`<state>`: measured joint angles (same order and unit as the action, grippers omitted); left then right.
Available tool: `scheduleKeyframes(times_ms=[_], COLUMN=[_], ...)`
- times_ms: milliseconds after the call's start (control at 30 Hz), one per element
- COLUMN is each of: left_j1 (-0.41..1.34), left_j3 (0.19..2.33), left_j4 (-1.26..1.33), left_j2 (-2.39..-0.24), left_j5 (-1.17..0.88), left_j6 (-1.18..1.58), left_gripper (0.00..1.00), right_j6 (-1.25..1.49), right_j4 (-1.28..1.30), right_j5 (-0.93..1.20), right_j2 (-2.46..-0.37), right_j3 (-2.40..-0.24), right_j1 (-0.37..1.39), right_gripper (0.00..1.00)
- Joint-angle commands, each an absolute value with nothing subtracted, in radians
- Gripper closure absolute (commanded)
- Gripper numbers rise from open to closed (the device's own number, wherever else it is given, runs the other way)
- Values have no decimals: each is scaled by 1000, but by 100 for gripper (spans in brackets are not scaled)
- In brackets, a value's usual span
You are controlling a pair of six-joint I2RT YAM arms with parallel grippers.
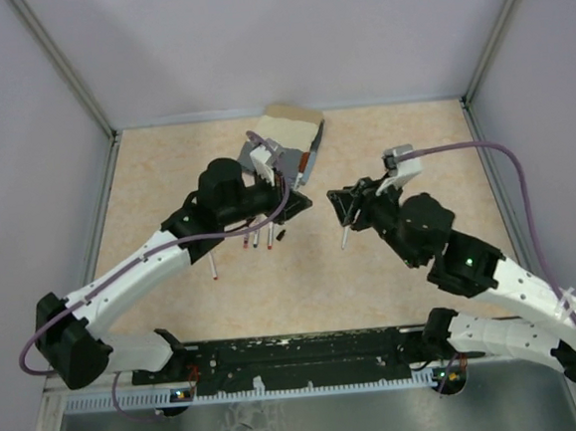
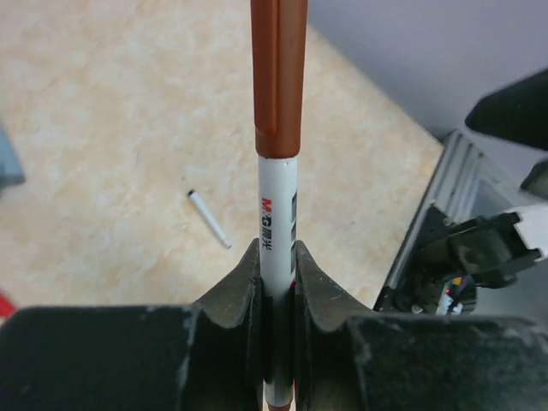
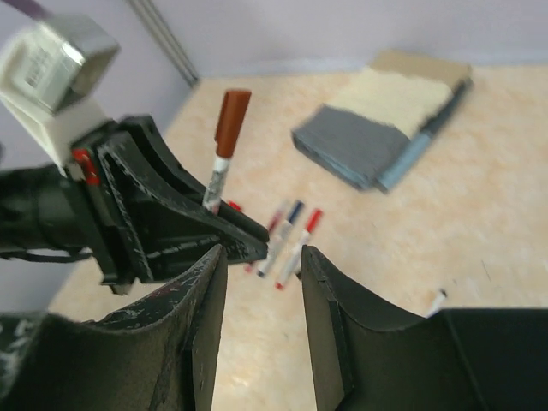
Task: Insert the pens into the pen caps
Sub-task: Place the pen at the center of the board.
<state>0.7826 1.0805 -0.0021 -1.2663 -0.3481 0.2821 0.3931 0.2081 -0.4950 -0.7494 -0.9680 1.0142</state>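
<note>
Brown-red cap (image 2: 278, 77) sits on the pen (image 2: 277, 214) pinched in the left jaws; right jaws spread, empty. If only loosely seated, it could drop to the bench (image 2: 103, 128).

Under the jaws of the left gripper (image 2: 276, 274) and the right gripper (image 3: 263, 257) spreads a sandy, marbled tabletop (image 1: 164, 165), lit softly and evenly, with only faint shadows on it. Beyond the jaws rises a pale lilac-grey back wall (image 1: 284, 36), with a matching left wall (image 1: 13, 147) and right wall (image 1: 556, 75) well out to either side, and slanting metal posts (image 1: 62, 64) stand where the walls meet. Behind the jaws, at the table's near edge, runs a black rail (image 1: 308, 346), and nearer still lies a dull grey metal sheet (image 1: 285, 425).
</note>
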Motion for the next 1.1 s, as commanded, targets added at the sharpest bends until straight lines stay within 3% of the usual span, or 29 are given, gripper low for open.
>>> scheduleKeyframes(times_ms=[0, 300, 1067], left_j1=[776, 767, 693], left_j3=[1157, 1210, 1343], left_j4=[-227, -356, -438], left_j2=[-1374, -1557, -1877], left_j5=[-185, -6, 139], left_j6=[264, 298, 260], left_gripper=[100, 100, 100], right_j6=[542, 661, 648], right_j4=[421, 403, 353], right_j5=[-614, -324, -206], right_j2=[-870, -997, -1001], right_j3=[-951, -860, -745], right_j1=[976, 803, 777], right_gripper=[60, 59, 60])
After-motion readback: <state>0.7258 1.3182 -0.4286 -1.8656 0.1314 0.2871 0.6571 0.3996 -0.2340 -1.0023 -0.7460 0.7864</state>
